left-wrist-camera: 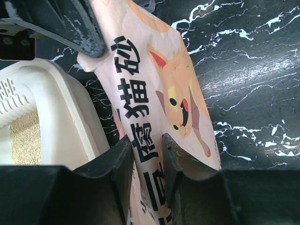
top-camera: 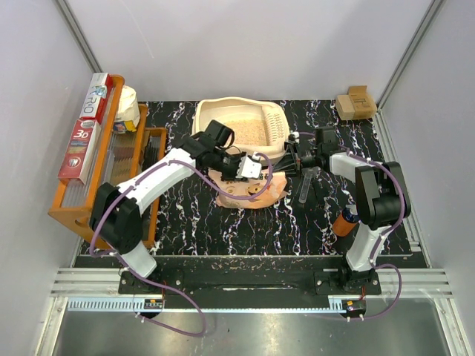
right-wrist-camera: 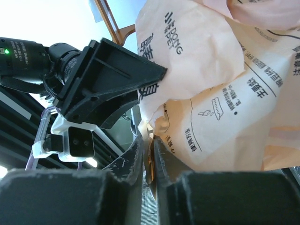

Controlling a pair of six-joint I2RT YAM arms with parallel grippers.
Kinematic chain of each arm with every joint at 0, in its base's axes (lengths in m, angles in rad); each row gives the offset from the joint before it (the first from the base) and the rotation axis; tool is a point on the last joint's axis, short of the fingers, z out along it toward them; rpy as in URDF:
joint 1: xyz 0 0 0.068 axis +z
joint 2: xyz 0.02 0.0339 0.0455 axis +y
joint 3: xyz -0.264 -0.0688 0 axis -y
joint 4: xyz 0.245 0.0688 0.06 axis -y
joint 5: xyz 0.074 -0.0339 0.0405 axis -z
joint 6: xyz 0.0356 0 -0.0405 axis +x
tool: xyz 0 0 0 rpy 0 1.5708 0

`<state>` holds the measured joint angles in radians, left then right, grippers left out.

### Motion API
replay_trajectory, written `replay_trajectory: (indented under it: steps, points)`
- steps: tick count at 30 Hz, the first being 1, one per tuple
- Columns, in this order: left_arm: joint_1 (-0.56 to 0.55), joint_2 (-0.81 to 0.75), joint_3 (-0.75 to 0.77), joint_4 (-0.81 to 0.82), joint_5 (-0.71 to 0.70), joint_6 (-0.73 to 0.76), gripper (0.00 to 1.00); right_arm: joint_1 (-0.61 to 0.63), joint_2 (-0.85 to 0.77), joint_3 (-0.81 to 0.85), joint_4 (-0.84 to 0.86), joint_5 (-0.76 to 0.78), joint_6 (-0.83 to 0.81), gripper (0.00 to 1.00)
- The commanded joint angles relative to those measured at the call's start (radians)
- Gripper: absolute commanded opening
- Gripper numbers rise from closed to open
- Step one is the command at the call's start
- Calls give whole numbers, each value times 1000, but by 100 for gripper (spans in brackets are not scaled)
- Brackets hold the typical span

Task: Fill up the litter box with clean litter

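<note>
The cream litter box (top-camera: pixel 215 111) stands at the back middle of the table, with pale tan litter (top-camera: pixel 241 127) inside; its rim (left-wrist-camera: pixel 65 112) and litter (left-wrist-camera: pixel 26 140) also show in the left wrist view. The pink-and-white printed bag (top-camera: pixel 252 191) hangs and lies just in front of the box. My left gripper (top-camera: pixel 251 166) is closing on the bag (left-wrist-camera: pixel 164 93), its fingers (left-wrist-camera: pixel 180 159) on either side of the printed face. My right gripper (top-camera: pixel 292 157) is shut on a torn edge of the bag (right-wrist-camera: pixel 211 93), by the box's right front corner.
An orange wooden tray (top-camera: pixel 74 211) with long boxes stands along the left side. A small cardboard box (top-camera: pixel 355 102) sits at the back right. An orange bottle (top-camera: pixel 344 221) stands by the right arm's base. A clear plastic tool (top-camera: pixel 306 185) lies below the right gripper.
</note>
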<state>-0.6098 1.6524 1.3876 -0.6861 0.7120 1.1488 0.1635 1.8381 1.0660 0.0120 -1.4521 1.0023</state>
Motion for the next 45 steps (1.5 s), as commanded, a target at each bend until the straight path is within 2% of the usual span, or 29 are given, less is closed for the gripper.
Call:
replay_trajectory:
  steps: [1, 3, 4, 7, 8, 10, 11, 12, 13, 14, 19, 24, 28, 41, 44, 45]
  points:
    - [-10, 29, 34, -64, -62, 19, 29, -22, -11, 66, -7, -91, -53, 22]
    - [-8, 47, 63, -82, -65, -19, 26, -45, -34, 92, -6, -73, -137, 28]
    - [-5, 53, 85, -93, -62, -41, 23, -67, -60, 103, -6, -59, -163, 36]
    - [4, 76, 117, -101, -20, -139, 19, -104, -108, 164, -58, -2, -281, 39]
    - [8, 79, 120, -99, 13, -164, 19, -120, -120, 207, -84, 46, -404, 40]
    - [16, 89, 131, -99, 38, -234, 18, -127, -149, 279, -330, 126, -636, 46]
    - [18, 92, 131, -98, 53, -262, 17, -110, -160, 367, -545, 227, -949, 48]
    - [18, 90, 130, -98, 61, -273, 17, -96, -190, 393, -619, 270, -1101, 50]
    - [19, 90, 128, -98, 69, -284, 16, -81, -213, 397, -665, 313, -1324, 50]
    - [25, 92, 126, -98, 85, -303, 15, -65, -238, 376, -684, 387, -1399, 52]
    - [53, 109, 123, -92, 167, -366, 14, -12, -379, 198, -612, 456, -1720, 54]
    - [62, 132, 142, -109, 242, -408, 14, 45, -457, 115, -518, 504, -1887, 57]
    - [68, 148, 151, -115, 251, -409, 13, 94, -435, 127, -527, 512, -1990, 57]
    - [104, 182, 194, -113, 288, -459, 12, 171, -320, 144, -578, 490, -2062, 56]
    - [113, 181, 194, -109, 297, -468, 12, 174, -287, 141, -577, 524, -2067, 53]
    - [114, 181, 191, -109, 300, -466, 12, 172, -278, 141, -578, 532, -2065, 47]
